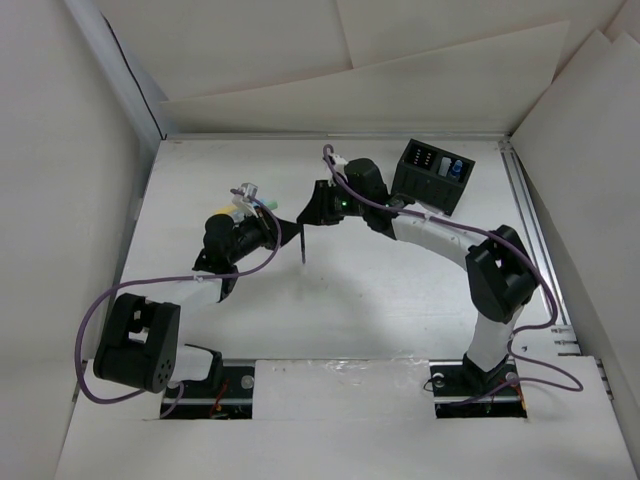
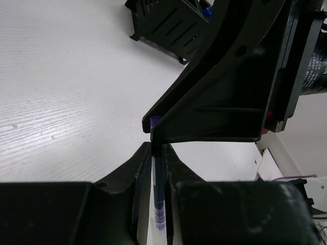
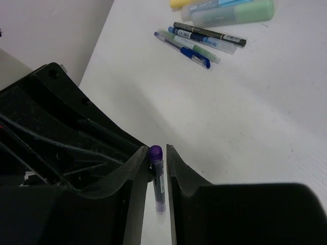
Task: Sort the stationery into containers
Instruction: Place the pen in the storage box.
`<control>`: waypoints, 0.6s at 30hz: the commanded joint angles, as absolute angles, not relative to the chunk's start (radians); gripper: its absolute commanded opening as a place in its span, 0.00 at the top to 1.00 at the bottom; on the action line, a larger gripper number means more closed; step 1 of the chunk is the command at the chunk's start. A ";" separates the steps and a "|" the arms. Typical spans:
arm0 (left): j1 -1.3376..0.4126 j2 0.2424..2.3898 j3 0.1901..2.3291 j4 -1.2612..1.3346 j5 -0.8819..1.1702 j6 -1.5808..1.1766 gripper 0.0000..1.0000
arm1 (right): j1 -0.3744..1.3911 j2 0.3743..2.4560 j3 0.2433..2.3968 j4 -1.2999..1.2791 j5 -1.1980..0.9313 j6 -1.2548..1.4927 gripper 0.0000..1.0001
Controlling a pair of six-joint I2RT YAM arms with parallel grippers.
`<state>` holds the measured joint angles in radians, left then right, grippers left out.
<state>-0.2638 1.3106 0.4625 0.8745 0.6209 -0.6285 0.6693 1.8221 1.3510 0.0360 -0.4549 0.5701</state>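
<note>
At the bottom of the overhead view the two arms rise from their bases and bend inward, meeting just above the middle of the white surface (image 1: 380, 300). The left pincer (image 2: 158, 153) is clenched on a slim purple pen (image 2: 159, 196), which runs lengthwise between its fingers with both inner faces pressed against the barrel. The right pincer (image 3: 157, 155) comes in from the opposite side, its fingers set either side of the same pen, whose purple cap sits at their tips. The barrel lies against one finger and a thin gap shows beside the other, so it cannot be told whether this pincer is gripping. From above, the pen shows as a thin dark line hanging below the point where the two pincers meet, at the centre of the frame.

Further back, left of centre in the overhead view, the rest of the stationery (image 1: 250, 200) lies in a loose cluster on the surface. The right wrist view shows it at the top of its frame: a blue pen (image 3: 184, 49), a light-blue pen (image 3: 204, 42) and a black pen (image 3: 210, 33) lying side by side, with a pale green highlighter (image 3: 235, 13) beyond them.

Farthest, at the upper right, stands the black organiser (image 1: 418, 182), set at an angle, with a blue item (image 1: 456, 168) in its right-hand compartment.
</note>
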 commanded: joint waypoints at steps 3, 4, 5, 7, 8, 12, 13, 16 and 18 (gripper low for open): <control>-0.265 1.296 0.500 0.911 0.624 -0.612 1.00 | 0.678 1.819 1.353 0.098 -0.472 0.581 0.80; -0.265 1.296 0.500 0.911 0.624 -0.612 1.00 | 0.678 1.819 1.353 0.098 -0.472 0.581 0.83; -0.265 1.296 0.500 0.911 0.624 -0.612 1.00 | 0.678 1.819 1.353 0.098 -0.472 0.581 0.91; -0.265 1.296 0.500 0.911 0.624 -0.612 1.00 | 0.678 1.819 1.353 0.098 -0.462 0.581 0.96; -0.265 1.296 0.500 0.911 0.624 -0.612 1.00 | 0.678 1.819 1.353 0.098 -0.462 0.581 0.99; -0.265 1.296 0.500 0.920 0.624 -0.621 0.85 | 0.678 1.810 1.353 0.098 -0.427 0.581 1.00; -0.265 1.296 0.500 0.920 0.636 -0.621 0.80 | 0.678 1.810 1.353 0.098 -0.426 0.581 1.00; -0.265 1.296 0.500 0.931 0.637 -0.621 0.66 | 0.678 1.801 1.353 0.098 -0.416 0.590 1.00; -0.265 1.296 0.500 0.931 0.637 -0.621 0.59 | 0.669 1.801 1.344 0.107 -0.405 0.591 1.00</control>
<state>-0.2638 1.3106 0.4625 0.8764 0.6201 -0.6285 0.6689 1.8221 1.3457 0.0383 -0.4297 0.5812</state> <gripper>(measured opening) 0.370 0.144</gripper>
